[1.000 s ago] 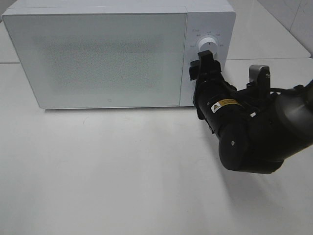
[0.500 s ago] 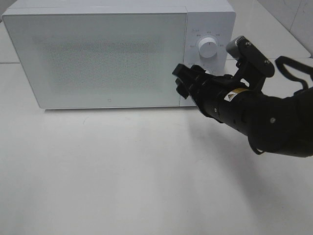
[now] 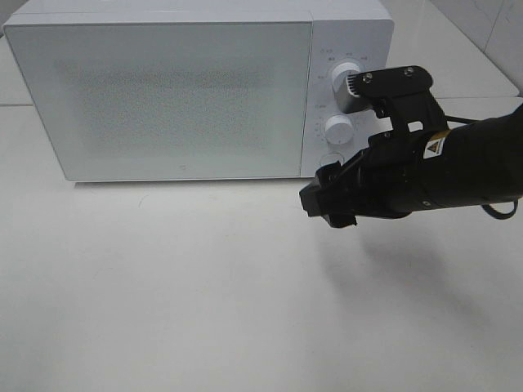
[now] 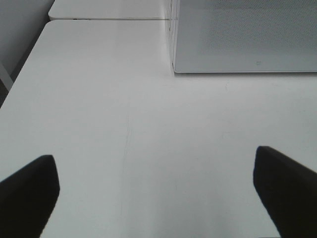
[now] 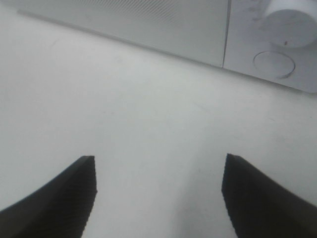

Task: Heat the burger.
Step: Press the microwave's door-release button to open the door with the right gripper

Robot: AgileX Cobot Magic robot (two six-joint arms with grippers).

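Exterior high: right arm low before a shut microwave

Black fingers of the left arm (image 4: pixel 29 193) are seen spread wide above the white tabletop (image 4: pixel 124 124), gripping nothing. Black fingers of the right arm (image 3: pixel 327 200) are parted, empty, just before the white box-shaped microwave oven (image 3: pixel 163 98), whose frosted door is closed. Where the burger lies cannot be told.

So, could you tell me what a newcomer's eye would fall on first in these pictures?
The big white microwave at the back of the table, its door shut, dominates the high view. Next comes the black right gripper, jaws open and empty, hovering just in front of the control panel below its two knobs. No burger is visible anywhere.
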